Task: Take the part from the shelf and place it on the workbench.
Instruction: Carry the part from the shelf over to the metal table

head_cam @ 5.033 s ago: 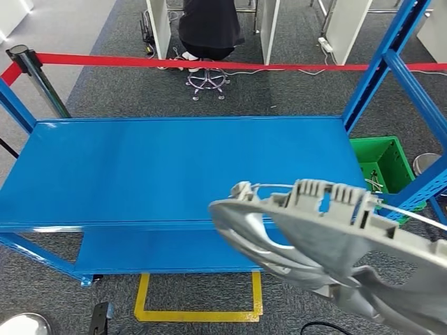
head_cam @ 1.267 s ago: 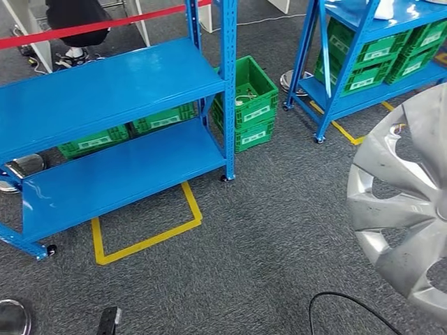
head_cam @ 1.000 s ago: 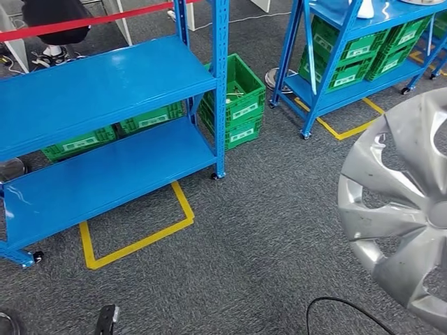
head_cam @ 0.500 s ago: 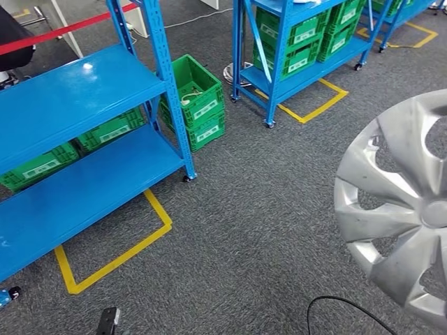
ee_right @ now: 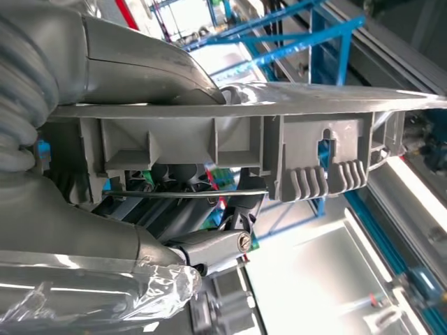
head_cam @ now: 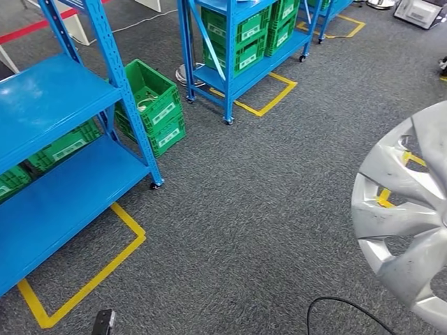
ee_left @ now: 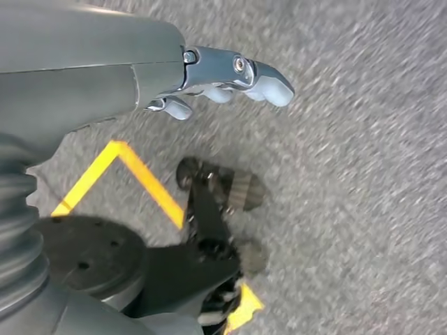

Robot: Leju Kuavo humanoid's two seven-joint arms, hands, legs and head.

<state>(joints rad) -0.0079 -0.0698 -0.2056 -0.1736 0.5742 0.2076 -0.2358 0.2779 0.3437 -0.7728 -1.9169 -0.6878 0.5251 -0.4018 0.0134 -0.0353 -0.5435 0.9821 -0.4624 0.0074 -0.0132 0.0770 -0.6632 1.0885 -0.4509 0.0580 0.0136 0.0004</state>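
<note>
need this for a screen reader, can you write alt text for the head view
A silver plastic wheel cover fills the right edge, held above grey carpet. To the left stands a blue metal shelf rack with green plastic crates beside it, and yellow tape lines mark the floor.

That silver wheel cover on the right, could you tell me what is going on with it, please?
The robot is carrying the silver wheel cover in its right hand, which grips the rim, seen edge-on at the right wrist. Its left hand holds nothing and hangs over the grey carpet. The blue shelf lies off to the left, so the part is off the shelf and not yet set down on any workbench.
</note>
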